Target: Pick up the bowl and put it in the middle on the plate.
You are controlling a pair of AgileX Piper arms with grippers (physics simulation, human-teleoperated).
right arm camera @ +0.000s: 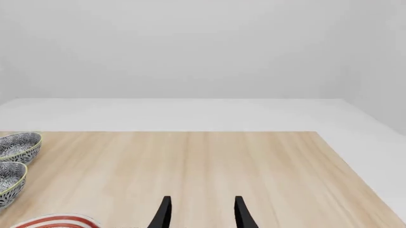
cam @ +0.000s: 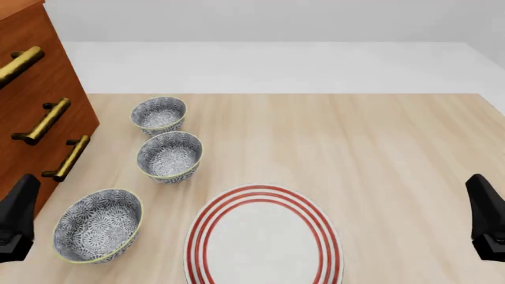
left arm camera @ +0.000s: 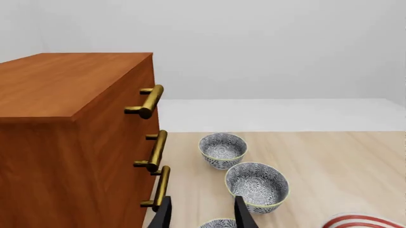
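Three look-alike blue-grey floral bowls stand in a row at the table's left: a far bowl (cam: 158,114), a middle bowl (cam: 170,155) and a near bowl (cam: 98,225). The white plate (cam: 263,242) with red rings lies at the front centre, with nothing on it. My left gripper (cam: 18,216) hangs open at the front left, just left of the near bowl. In the left wrist view it (left arm camera: 203,199) points at the middle bowl (left arm camera: 257,186) and far bowl (left arm camera: 223,150). My right gripper (cam: 485,216) is open at the front right, far from the bowls, and holds nothing (right arm camera: 202,199).
A tall brown wooden drawer cabinet (cam: 39,106) with brass handles (left arm camera: 152,152) stands along the table's left edge, close to the bowls. The light wooden tabletop (cam: 379,148) stretches to the right of the plate. The plate's rim (right arm camera: 54,221) shows in the right wrist view.
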